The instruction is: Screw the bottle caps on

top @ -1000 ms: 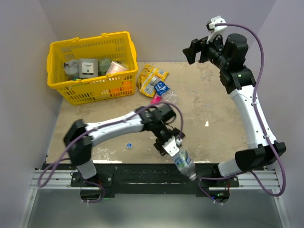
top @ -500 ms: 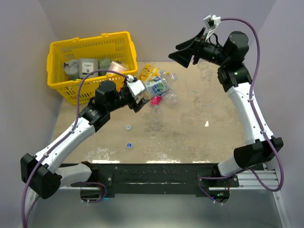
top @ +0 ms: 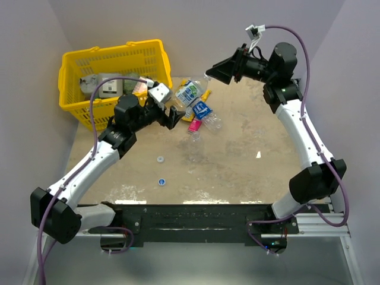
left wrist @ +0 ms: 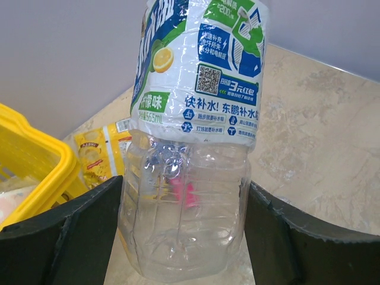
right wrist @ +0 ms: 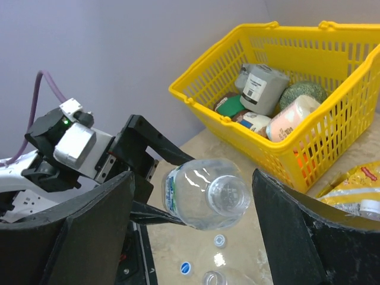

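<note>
My left gripper [top: 176,113] [left wrist: 184,181] is shut on the base of a clear bottle [top: 187,93] [left wrist: 202,89] with a green, blue and white label, held above the table with its open mouth toward the right gripper. My right gripper [top: 212,71] [right wrist: 193,175] is open just beyond that mouth, and the bottle [right wrist: 205,193] shows between its fingers. A whitish cap [top: 160,159] [right wrist: 219,240] and a blue cap [top: 161,181] [right wrist: 186,268] lie on the table. A dark-blue-labelled bottle [top: 203,111] and another clear bottle [top: 195,143] lie there too. The third cap is on the dark-blue-labelled bottle.
A yellow basket [top: 113,59] [right wrist: 309,41] holding several items stands at the back left. Yellow snack packets [top: 202,95] [left wrist: 98,151] and a pink packet [top: 195,124] lie beside the loose bottles. Walls close in on the back and both sides.
My left arm has lifted the bottle farther back and to the left, up over the packets. My right gripper has come left toward the bottle's mouth.
</note>
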Motion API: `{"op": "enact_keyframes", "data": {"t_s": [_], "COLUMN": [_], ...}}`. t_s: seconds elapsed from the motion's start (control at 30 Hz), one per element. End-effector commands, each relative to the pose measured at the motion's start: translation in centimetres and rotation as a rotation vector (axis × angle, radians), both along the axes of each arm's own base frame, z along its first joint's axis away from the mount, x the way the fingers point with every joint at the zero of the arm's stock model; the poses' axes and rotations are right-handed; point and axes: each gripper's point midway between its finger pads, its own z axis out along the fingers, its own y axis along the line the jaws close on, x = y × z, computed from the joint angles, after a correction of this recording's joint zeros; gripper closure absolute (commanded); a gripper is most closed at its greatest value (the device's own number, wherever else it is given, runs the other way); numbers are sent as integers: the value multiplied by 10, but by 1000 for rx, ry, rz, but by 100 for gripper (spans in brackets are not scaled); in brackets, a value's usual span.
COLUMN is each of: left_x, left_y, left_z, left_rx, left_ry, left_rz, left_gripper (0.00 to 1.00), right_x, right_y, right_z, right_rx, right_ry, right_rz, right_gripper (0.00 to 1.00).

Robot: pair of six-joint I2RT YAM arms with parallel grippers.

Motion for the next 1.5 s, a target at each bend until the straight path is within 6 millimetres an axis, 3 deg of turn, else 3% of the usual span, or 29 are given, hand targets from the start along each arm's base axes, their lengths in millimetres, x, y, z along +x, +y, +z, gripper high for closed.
{"op": "enact_keyframes", "data": {"t_s": [0.0,0.27,0.47,0.53,0.6,0.63,0.67,0.73,0.77,0.8,0.83,0.87,0.9,1.17,1.43,1.47], "left_x": [3,2,1,-3,-4,-6,-7,-11,-15,-18,-24,-29,-32,-43,-55,-54], "left_y": [-9,-17,-19,-22,-25,-26,-27,-28,-27,-26,-29,-29,-29,-27,-24,-22], "left_z": [43,53,55,53,45,41,35,26,28,22,20,20,16,11,-4,-5], "left_rx": [-102,-128,-130,-129,-121,-116,-106,-84,-86,-81,-75,-72,-68,-90,-50,-50], "left_ry": [-66,-92,-97,-94,-75,-67,-53,-42,-50,-44,-45,-51,-43,-64,-74,-76], "left_rz": [-28,-74,-89,-112,-133,-148,-158,-175,-186,-192,-227,-246,-257,-274,-303,-292], "left_gripper": [100,100,100,100,92,66,52,27,21,15,1,0,0,0,0,0], "right_x": [2,10,13,14,10,11,5,2,-10,-13,-14,-24,-22,-46,-62,-71], "right_y": [8,13,16,18,24,25,31,36,45,48,50,57,57,79,84,86], "right_z": [-12,-22,-19,-18,-12,-16,-21,-17,-29,-27,-30,-38,-40,-41,-30,-25], "right_rx": [3,-12,-4,-14,-41,-79,-111,-209,-266,-303,-360,-396,-420,-408,-391,-365], "right_ry": [52,70,50,17,-34,-69,-67,-229,-221,-269,-354,-350,-362,-396,-457,-470], "right_rz": [4,-7,-5,-2,9,12,30,35,70,67,74,99,82,180,273,320], "right_gripper": [18,27,56,76,91,95,99,100,100,100,100,100,100,100,100,100]}}
